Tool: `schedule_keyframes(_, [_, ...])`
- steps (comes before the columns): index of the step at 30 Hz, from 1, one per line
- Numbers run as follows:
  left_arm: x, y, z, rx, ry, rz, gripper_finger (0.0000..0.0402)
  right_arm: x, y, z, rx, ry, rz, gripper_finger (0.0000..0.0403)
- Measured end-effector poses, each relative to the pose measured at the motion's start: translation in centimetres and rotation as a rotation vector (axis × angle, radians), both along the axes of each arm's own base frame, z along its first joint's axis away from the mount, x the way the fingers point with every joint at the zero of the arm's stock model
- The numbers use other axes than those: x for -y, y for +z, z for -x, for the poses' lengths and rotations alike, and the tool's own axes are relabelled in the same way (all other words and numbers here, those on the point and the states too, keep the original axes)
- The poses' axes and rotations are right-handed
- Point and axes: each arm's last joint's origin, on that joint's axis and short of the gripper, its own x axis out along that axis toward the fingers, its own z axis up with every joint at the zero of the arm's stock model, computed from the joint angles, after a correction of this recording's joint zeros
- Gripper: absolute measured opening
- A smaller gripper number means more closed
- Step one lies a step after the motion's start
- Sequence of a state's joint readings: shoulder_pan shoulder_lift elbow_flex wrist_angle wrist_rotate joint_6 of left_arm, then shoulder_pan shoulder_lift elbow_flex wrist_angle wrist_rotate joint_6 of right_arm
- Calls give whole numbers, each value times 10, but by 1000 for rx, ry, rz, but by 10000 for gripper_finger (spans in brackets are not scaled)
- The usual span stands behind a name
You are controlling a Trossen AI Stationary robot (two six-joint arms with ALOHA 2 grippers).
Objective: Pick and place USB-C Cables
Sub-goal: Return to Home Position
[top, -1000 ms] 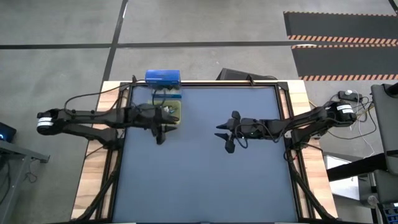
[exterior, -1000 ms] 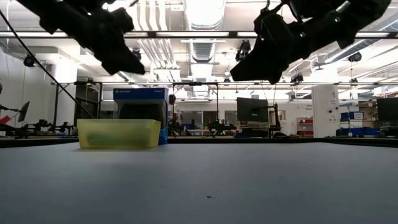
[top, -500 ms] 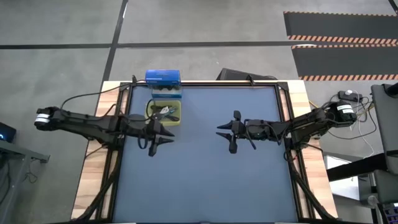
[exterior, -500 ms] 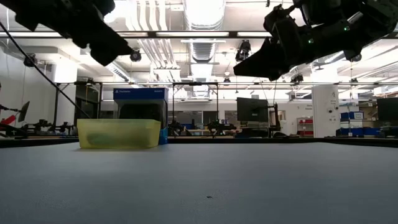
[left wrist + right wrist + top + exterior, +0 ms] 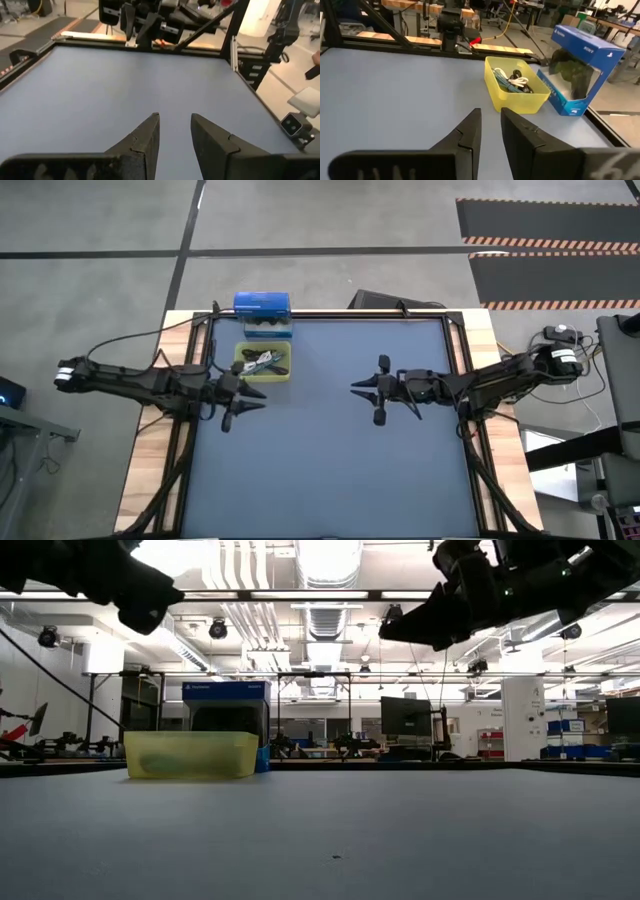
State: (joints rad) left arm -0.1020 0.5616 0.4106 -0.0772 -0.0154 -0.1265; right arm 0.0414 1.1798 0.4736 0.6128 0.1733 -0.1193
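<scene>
The USB-C cables (image 5: 262,360) lie bundled in a yellow bin (image 5: 284,373) near the table's far left. In the right wrist view, white, teal and black strands (image 5: 512,80) show on the floor of the bin (image 5: 520,102); the dark purple one I cannot make out. My left gripper (image 5: 243,412) hangs open and empty above the mat, just near-left of the bin; its fingers (image 5: 174,120) point across the bare mat. My right gripper (image 5: 366,400) hangs nearly closed and empty above the table's middle right, facing the bin (image 5: 490,112). Both are high above the table in the low view.
A blue boxed item (image 5: 263,308) stands right behind the bin at the far edge, also seen in the right wrist view (image 5: 580,65). The blue-grey mat (image 5: 330,470) stretches bare across the middle and near side. A dark frame (image 5: 455,350) borders the table.
My left gripper has drawn back from above the bin toward the table's near-left and has risen; the cables in the bin now show from above. My right gripper has risen a little.
</scene>
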Motion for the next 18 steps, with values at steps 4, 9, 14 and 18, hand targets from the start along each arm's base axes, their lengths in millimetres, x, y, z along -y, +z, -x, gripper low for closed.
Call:
schedule_keyframes(4, [-1, 1, 8, 44, 1, 4, 95, 0, 5, 4, 2, 2, 11, 58])
schedule_keyframes(9, [-2, -1, 16, 75, 2, 7, 95, 0, 11, 10, 4, 4, 20, 56])
schedule_keyframes(14, [-3, -8, 23, 97, 6, 9, 95, 1, 19, 18, 14, 6, 35, 56])
schedule_keyframes(18, [-3, -8, 30, 119, 10, 10, 95, 1, 25, 26, 34, 9, 52, 56])
